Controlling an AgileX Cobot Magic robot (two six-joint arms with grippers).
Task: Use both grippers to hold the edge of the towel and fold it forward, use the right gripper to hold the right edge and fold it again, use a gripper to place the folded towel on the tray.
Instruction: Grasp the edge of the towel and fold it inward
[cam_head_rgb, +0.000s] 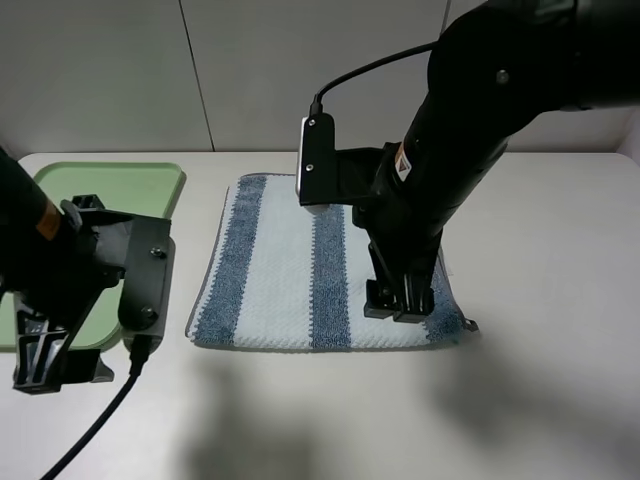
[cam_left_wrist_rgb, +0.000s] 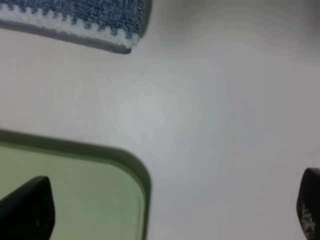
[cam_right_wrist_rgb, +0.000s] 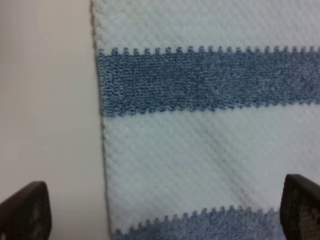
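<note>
The striped towel (cam_head_rgb: 280, 270) lies flat on the table's middle, blue-grey and pale stripes running front to back. Its thin grey hem (cam_right_wrist_rgb: 102, 150) shows along one side in the right wrist view. My right gripper (cam_head_rgb: 400, 300) hovers over the towel's right front part, jaws open and empty; the towel's edge runs between its fingertips (cam_right_wrist_rgb: 25, 212). My left gripper (cam_head_rgb: 45, 365) is open and empty at the left, over the front corner of the light green tray (cam_head_rgb: 120, 185). The left wrist view shows the tray corner (cam_left_wrist_rgb: 75, 200) and a towel corner (cam_left_wrist_rgb: 100, 25).
The table (cam_head_rgb: 540, 380) is pale beige, with a grey panelled wall behind it. A black cable (cam_head_rgb: 100, 420) hangs from the left arm over the table's front left. The right arm's camera block (cam_head_rgb: 320, 165) sits above the towel's far edge.
</note>
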